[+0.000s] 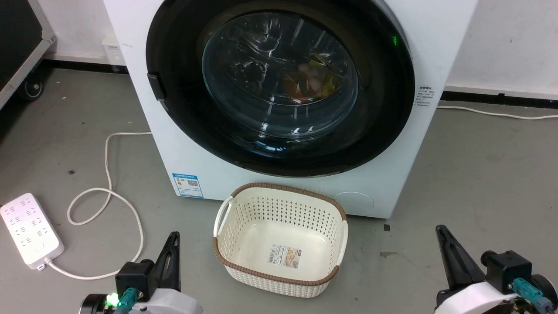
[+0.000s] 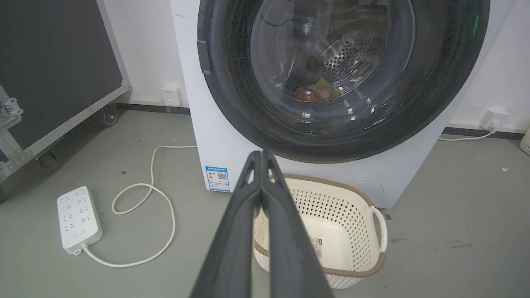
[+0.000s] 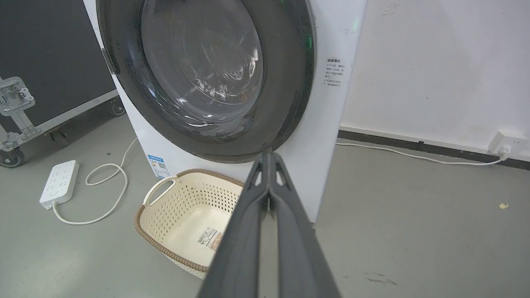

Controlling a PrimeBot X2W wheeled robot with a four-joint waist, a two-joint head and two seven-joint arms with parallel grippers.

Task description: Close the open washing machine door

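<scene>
Washing machine door (image 1: 279,87), upper centre, looked flush; closing prob. done. Left end effector (image 2: 261,155), right end effector (image 3: 269,155) pressed together, empty. Next: verify it latched.

A cream, brown-rimmed basket (image 1: 285,188) sits near on the grey floor (image 1: 479,183). Left of it lies a white power strip (image 1: 29,229), its cord (image 1: 106,161) looping. Far left, a black wheeled case (image 1: 17,39).
</scene>
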